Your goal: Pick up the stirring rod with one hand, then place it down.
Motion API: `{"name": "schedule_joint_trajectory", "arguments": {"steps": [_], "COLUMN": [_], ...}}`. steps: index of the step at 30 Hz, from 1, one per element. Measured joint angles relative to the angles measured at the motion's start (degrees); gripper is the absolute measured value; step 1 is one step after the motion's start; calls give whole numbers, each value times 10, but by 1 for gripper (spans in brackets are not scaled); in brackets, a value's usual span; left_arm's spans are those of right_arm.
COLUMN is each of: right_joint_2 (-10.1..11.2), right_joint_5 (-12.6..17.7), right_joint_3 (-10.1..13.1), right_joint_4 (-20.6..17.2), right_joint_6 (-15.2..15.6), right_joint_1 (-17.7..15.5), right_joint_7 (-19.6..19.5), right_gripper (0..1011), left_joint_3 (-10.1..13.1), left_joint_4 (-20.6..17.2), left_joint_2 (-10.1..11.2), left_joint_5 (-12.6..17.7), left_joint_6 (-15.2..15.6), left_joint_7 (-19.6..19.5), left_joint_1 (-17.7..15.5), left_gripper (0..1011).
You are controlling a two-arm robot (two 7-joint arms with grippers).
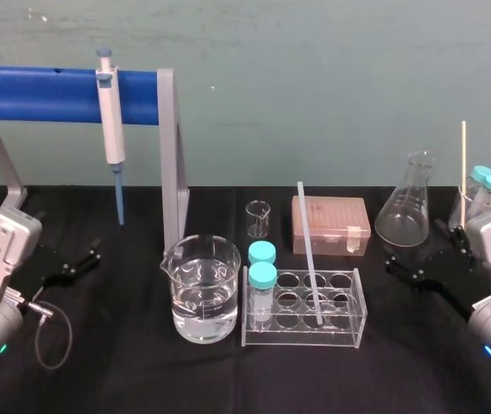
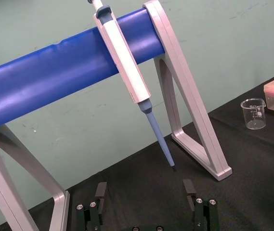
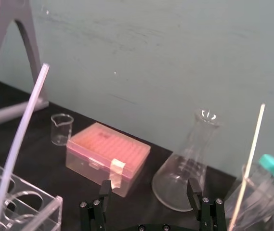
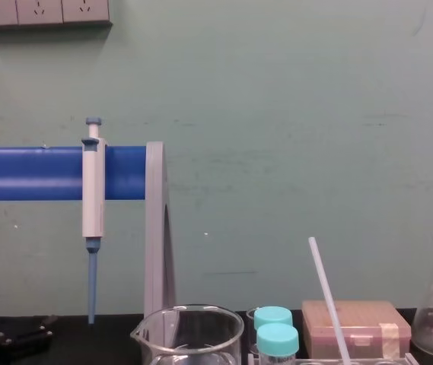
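Observation:
The stirring rod [image 1: 309, 250] is a thin white translucent stick standing tilted in a well of the clear tube rack [image 1: 349, 332] at the table's middle; it also rises in the right wrist view [image 3: 19, 144] and the chest view [image 4: 328, 300]. My right gripper [image 1: 405, 269] rests low at the right side of the table, well right of the rack, open with nothing between its fingers [image 3: 149, 186]. My left gripper [image 1: 85, 259] is parked at the far left under the blue stand, open and empty [image 2: 145, 188].
A beaker of water [image 1: 202, 289] and two teal-capped tubes [image 1: 262, 276] stand left of the rod. Behind are a small beaker [image 1: 258, 218], a pink tip box [image 1: 331, 224] and a conical flask [image 1: 405, 203]. A pipette [image 1: 110, 121] hangs on the blue stand [image 1: 38, 95].

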Motion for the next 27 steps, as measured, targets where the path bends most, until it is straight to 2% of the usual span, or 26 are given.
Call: {"name": "schedule_joint_trajectory", "arguments": {"steps": [1, 5, 7, 11, 14, 15, 18, 20, 23, 27], "right_joint_2": [-5, -12, -18, -20, -22, -22, -24, -27, -38, -53], "right_joint_5": [20, 60, 105, 143, 182, 182, 205, 210, 213, 210], "right_joint_3": [10, 29, 49, 64, 73, 73, 72, 69, 54, 34], "right_joint_4": [-5, -17, -34, -50, -67, -67, -77, -77, -71, -48], "right_joint_6": [6, 21, 38, 56, 87, 87, 121, 132, 155, 168], "right_joint_1": [-5, -14, -20, -23, -20, -20, -6, 1, 26, 56], "right_joint_7": [9, 30, 59, 89, 131, 131, 170, 181, 201, 210], "right_gripper": [1003, 1003, 1003, 1003, 1003, 1003, 1003, 1003, 1003, 1003], "left_joint_3": [0, 0, 0, 0, 0, 0, 0, 0, 0, 0], "left_joint_4": [0, 0, 0, 0, 0, 0, 0, 0, 0, 0], "left_joint_2": [0, 0, 0, 0, 0, 0, 0, 0, 0, 0], "left_joint_5": [0, 0, 0, 0, 0, 0, 0, 0, 0, 0], "left_joint_6": [0, 0, 0, 0, 0, 0, 0, 0, 0, 0], "left_joint_7": [0, 0, 0, 0, 0, 0, 0, 0, 0, 0], "left_joint_1": [0, 0, 0, 0, 0, 0, 0, 0, 0, 0], "left_gripper": [1000, 1000, 1000, 1000, 1000, 1000, 1000, 1000, 1000, 1000]}}
